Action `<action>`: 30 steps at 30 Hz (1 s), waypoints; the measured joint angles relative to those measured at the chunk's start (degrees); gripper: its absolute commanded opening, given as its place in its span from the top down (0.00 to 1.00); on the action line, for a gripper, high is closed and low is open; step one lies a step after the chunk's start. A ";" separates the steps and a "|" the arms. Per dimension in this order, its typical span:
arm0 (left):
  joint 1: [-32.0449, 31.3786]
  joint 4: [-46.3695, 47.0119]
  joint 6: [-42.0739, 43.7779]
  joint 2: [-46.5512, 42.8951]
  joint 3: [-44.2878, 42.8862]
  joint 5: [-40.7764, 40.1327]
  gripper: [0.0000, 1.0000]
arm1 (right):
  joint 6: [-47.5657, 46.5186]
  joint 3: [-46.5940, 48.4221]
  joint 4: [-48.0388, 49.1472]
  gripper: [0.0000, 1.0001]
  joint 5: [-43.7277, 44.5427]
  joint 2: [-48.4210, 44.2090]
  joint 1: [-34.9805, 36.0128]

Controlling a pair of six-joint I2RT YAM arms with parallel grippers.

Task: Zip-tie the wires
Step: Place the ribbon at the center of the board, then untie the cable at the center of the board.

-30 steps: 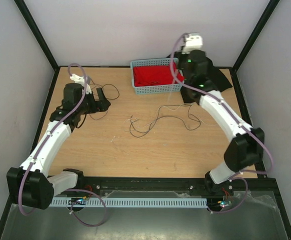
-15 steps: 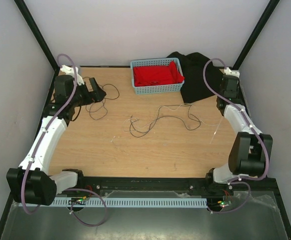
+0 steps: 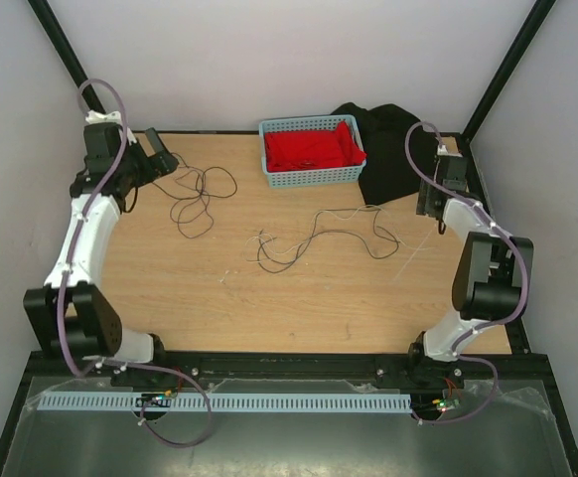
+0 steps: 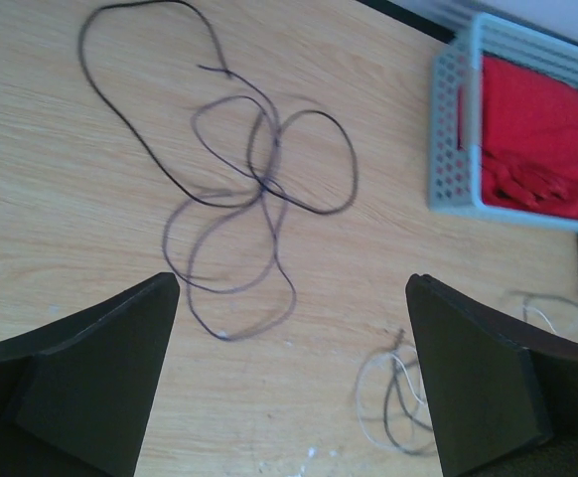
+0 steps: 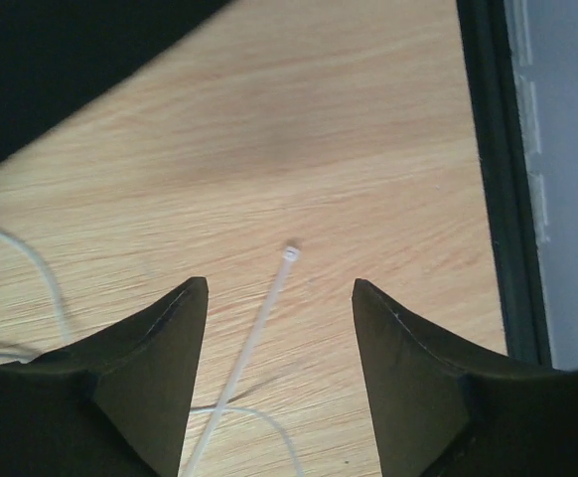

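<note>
The wires (image 3: 319, 237) lie loose on the table (image 3: 269, 308) in two tangles. One, of dark curls with a few pale strands, is in the middle. The other is a bunch of dark loops (image 3: 195, 194) at the far left. In the left wrist view, the far-left loops (image 4: 259, 169) lie spread flat on the wood, overlapping one another.

A white zip tie (image 3: 415, 260) lies on the table just right of the middle tangle, not around any wire.

The left tool (image 3: 162, 151) hovers at the far left corner, just left of the dark loops, with its jaws spread wide (image 4: 294, 280) and nothing between them. The right tool (image 3: 431, 207) hangs near the right edge, jaws apart and empty (image 5: 279, 283). The zip tie (image 5: 259, 328) shows on the wood below the gap.

At the far middle stands a light blue basket (image 3: 314, 177) holding a red cloth (image 3: 309, 149). A black cloth (image 3: 388, 149) is heaped just to its right.
</note>
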State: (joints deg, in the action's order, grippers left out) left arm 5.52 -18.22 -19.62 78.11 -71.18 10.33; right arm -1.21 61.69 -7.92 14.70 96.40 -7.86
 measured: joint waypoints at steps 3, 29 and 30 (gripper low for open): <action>1.86 -0.46 0.17 5.81 -3.34 -1.25 0.01 | 1.60 0.42 0.00 0.26 -4.98 -2.82 0.00; -1.86 -2.08 0.28 46.01 -24.72 -3.48 0.36 | 16.90 -12.70 18.78 0.27 -45.83 -20.68 0.48; -1.88 -2.14 0.22 46.58 -24.96 -3.50 0.39 | 16.90 -12.68 18.78 0.27 -45.83 -20.52 0.48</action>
State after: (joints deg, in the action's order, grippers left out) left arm 3.64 -20.36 -19.40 124.68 -96.14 6.83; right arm 15.68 49.01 10.85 -31.14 75.88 -7.38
